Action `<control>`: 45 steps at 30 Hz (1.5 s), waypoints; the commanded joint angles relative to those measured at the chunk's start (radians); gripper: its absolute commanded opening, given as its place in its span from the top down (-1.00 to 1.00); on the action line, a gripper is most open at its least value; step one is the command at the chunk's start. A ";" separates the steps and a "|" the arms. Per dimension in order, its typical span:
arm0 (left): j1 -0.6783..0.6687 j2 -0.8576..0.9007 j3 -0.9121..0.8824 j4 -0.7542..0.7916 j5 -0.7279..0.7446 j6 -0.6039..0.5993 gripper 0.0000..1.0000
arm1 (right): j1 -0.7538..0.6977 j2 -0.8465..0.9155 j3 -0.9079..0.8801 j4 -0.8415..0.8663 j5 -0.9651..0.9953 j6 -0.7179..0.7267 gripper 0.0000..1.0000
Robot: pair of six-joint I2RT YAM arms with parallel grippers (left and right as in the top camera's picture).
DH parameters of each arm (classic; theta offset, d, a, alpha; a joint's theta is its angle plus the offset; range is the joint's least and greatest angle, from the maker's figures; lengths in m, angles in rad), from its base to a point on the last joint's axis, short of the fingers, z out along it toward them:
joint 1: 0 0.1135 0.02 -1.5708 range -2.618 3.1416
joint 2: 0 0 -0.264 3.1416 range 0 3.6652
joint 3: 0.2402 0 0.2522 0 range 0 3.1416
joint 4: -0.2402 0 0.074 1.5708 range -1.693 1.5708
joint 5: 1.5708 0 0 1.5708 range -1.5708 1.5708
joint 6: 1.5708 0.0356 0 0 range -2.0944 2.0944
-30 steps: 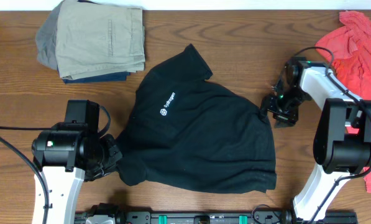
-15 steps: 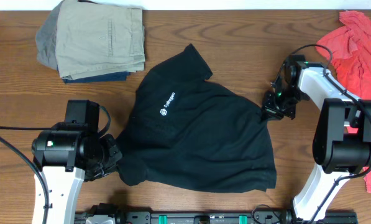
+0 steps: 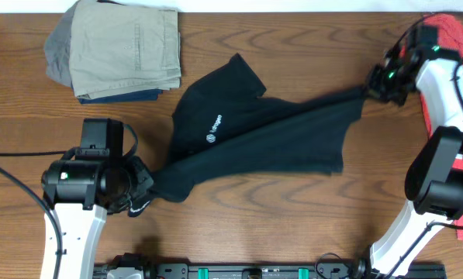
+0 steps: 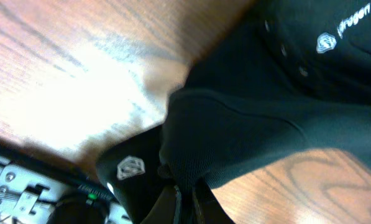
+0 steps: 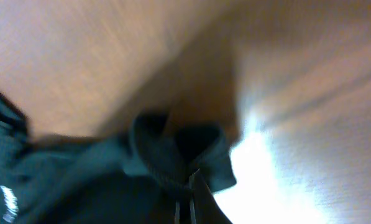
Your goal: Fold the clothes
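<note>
The black shirt (image 3: 270, 136) with a small white logo (image 3: 212, 129) is stretched in a long band across the table, from lower left to upper right. My left gripper (image 3: 143, 190) is shut on the shirt's lower left corner (image 4: 191, 155). At the far right my right gripper (image 3: 371, 81) is shut on the opposite corner, a bunched fold of black fabric (image 5: 166, 155) with a ribbed hem. Both jaws pinch cloth, and their tips are mostly buried in it. One sleeve (image 3: 243, 74) sticks out toward the back.
A stack of folded khaki, grey and navy garments (image 3: 119, 50) lies at the back left. A coral-red shirt (image 3: 452, 46) lies at the right edge, under my right arm. Bare wood table (image 3: 309, 46) surrounds the shirt.
My right gripper shut on the shirt's right corner and pulled it up and to the right. The shirt went from a spread heap to a taut diagonal band. The left gripper kept its hold.
</note>
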 commanded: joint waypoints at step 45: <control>-0.167 0.518 -0.018 0.346 -0.041 -0.145 0.88 | 0.292 -0.001 -0.274 -0.011 0.305 -0.093 -0.26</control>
